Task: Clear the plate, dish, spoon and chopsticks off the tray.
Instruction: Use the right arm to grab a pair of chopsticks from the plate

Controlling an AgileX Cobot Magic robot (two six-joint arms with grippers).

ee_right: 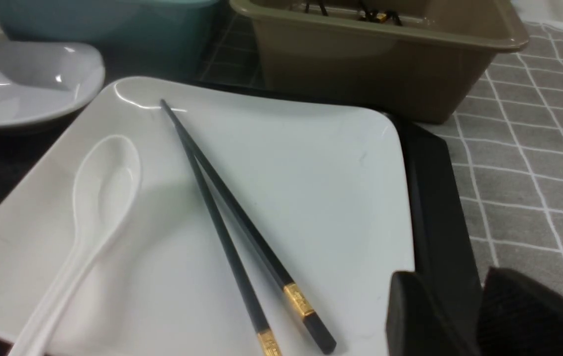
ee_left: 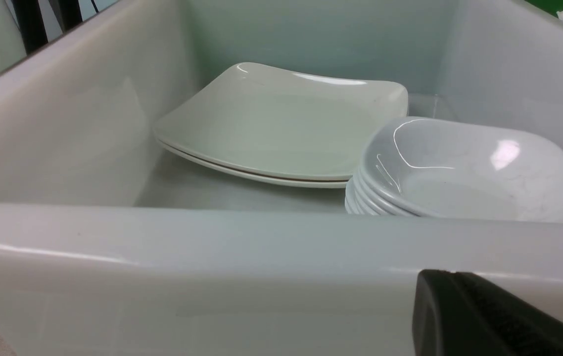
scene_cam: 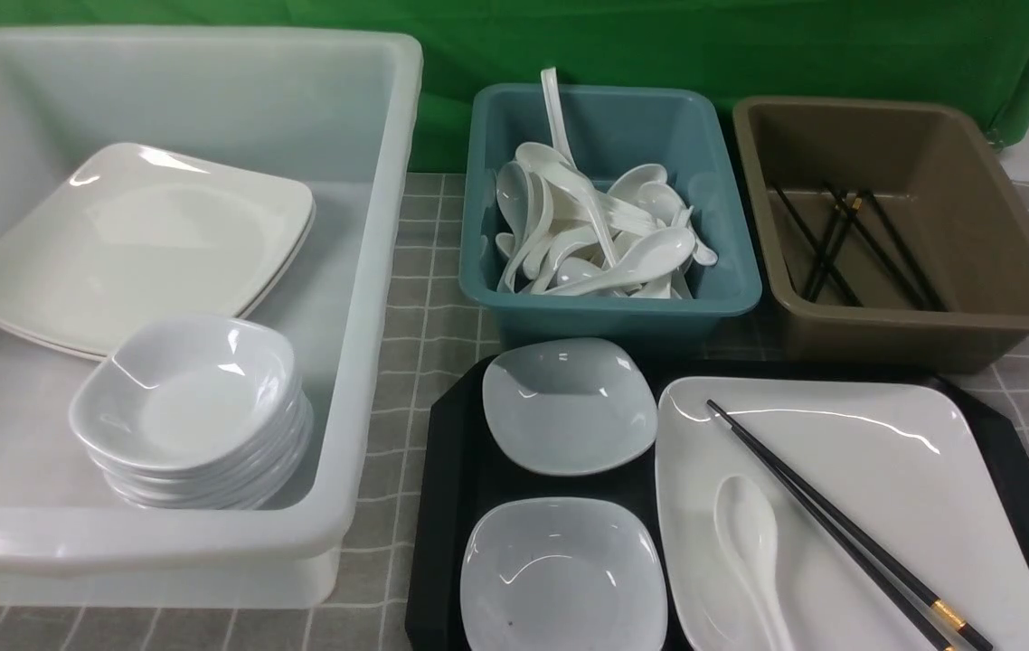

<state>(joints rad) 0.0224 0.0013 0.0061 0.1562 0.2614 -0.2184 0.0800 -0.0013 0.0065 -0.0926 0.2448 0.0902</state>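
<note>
The black tray lies at the front right of the table. On it rests the large white plate, carrying the white spoon and the black chopsticks laid side by side. Two small bluish-white dishes sit on the tray's left half. Neither gripper shows in the front view. My right gripper hangs open and empty over the tray rim, beside the plate and near the gold-banded ends of the chopsticks. My left gripper is shut, empty, outside the white tub's near wall.
A big white tub at the left holds two square plates and a stack of small dishes. Behind the tray stand a blue tub full of spoons and a brown tub with chopsticks. A grey checked cloth covers the table.
</note>
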